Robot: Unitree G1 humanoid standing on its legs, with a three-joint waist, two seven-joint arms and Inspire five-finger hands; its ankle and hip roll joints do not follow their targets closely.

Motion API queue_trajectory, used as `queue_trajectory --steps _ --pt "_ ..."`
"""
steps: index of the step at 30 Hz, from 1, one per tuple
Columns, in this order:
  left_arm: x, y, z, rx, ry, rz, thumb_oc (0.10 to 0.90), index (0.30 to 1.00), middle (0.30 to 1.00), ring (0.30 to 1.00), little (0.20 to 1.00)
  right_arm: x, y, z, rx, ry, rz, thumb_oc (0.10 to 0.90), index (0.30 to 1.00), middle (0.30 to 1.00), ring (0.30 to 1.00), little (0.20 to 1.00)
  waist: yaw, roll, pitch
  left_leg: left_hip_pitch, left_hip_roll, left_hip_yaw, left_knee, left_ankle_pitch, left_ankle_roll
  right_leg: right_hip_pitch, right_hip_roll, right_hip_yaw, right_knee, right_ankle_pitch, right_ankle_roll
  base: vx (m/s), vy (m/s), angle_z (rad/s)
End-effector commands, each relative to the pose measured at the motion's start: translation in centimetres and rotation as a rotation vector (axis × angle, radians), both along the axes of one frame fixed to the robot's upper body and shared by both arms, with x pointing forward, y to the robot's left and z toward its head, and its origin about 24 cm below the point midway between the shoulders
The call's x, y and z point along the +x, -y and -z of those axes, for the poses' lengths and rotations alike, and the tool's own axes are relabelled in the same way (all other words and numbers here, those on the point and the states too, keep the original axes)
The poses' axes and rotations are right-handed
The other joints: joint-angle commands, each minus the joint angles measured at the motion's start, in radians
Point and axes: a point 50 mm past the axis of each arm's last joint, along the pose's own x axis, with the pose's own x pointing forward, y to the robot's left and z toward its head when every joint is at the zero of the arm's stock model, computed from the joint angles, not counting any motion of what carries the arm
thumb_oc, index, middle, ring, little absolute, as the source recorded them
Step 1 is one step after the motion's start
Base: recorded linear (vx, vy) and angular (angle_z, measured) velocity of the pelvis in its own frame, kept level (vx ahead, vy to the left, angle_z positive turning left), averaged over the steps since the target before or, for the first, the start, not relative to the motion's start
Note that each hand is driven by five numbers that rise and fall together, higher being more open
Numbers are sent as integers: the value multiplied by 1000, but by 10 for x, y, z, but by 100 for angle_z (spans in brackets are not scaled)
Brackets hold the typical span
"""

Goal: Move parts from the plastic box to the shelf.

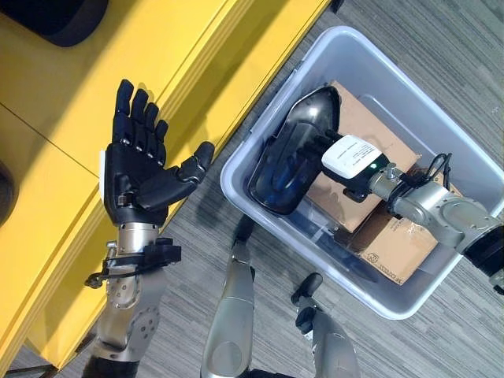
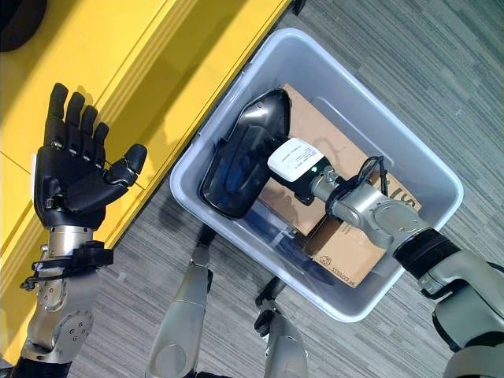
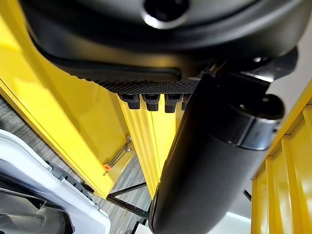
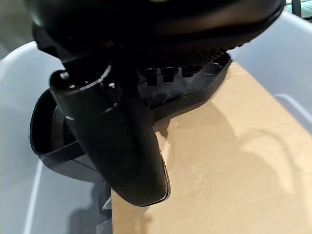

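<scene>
A glossy black shell-shaped part [image 1: 285,161] leans tilted in the grey plastic box [image 1: 230,187], partly on a flat cardboard box [image 1: 364,118]. My right hand [image 1: 317,146] reaches into the plastic box from the right, its back under a white labelled cover. In the right wrist view the thumb [image 4: 117,146] lies outside the part's rim [image 4: 46,151] while the straight fingers [image 4: 168,74] sit just inside it, so the hand is open. My left hand [image 1: 138,169] is held up with fingers spread, palm to the right, empty, over the edge of the yellow shelf [image 1: 71,87].
A second cardboard box [image 1: 394,242] lies lower in the plastic box under my right forearm. A dark round object [image 1: 55,16] rests at the shelf's far left, another [image 1: 4,193] at its left edge. Grey carpet surrounds the plastic box.
</scene>
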Motion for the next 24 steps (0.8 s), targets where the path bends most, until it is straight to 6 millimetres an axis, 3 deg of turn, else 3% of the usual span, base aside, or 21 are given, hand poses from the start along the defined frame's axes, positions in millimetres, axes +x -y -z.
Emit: queue_trajectory --steps 1,11,12,13,16,17,24 --pt "-25 20 -45 -2 310 78 900 1000 1000 1000 1000 4 -14 -53 -48 194 -81 900 1000 1000 1000 1000 -10 55 -15 10 95 46 -129 122 -74 31 -10 31 110 -137 -28 0 0 0" --pt "-25 24 -47 -22 324 87 900 1000 1000 1000 1000 11 -23 -53 -89 223 -89 900 1000 1000 1000 1000 -5 61 -15 -28 85 38 -126 123 -71 0 -11 25 119 -141 -31 1 -2 3" --pt "-25 24 -47 -24 321 88 900 1000 1000 1000 1000 11 -24 -51 -92 219 -91 900 1000 1000 1000 1000 -10 56 -15 -15 82 35 -126 103 -78 12 -12 36 123 -161 -29 4 -2 4" --pt "-25 24 -48 -23 327 89 900 1000 1000 1000 1000 11 -24 -53 -91 225 -90 900 1000 1000 1000 1000 -6 61 -15 -32 83 35 -125 122 -70 -2 -11 23 121 -143 -30 9 8 5" --pt "-24 26 -48 -29 329 97 900 1000 1000 1000 1000 12 -25 -51 -90 223 -91 900 1000 1000 1000 1000 -8 57 -15 -24 75 32 -121 100 -78 11 -12 32 123 -165 -30 9 1 6" --pt "-24 27 -49 -29 336 98 900 1000 1000 1000 1000 13 -25 -52 -89 225 -87 900 1000 1000 1000 1000 -3 61 -15 -42 74 32 -120 118 -70 -2 -12 19 122 -148 -32 70 -53 5" --pt "-24 28 -47 -29 328 95 900 1000 1000 1000 1000 16 -21 -41 -98 195 -66 900 1000 1000 1000 1000 -5 59 -15 -42 66 28 -120 96 -76 -2 -13 24 133 -173 -33 17 -10 5"
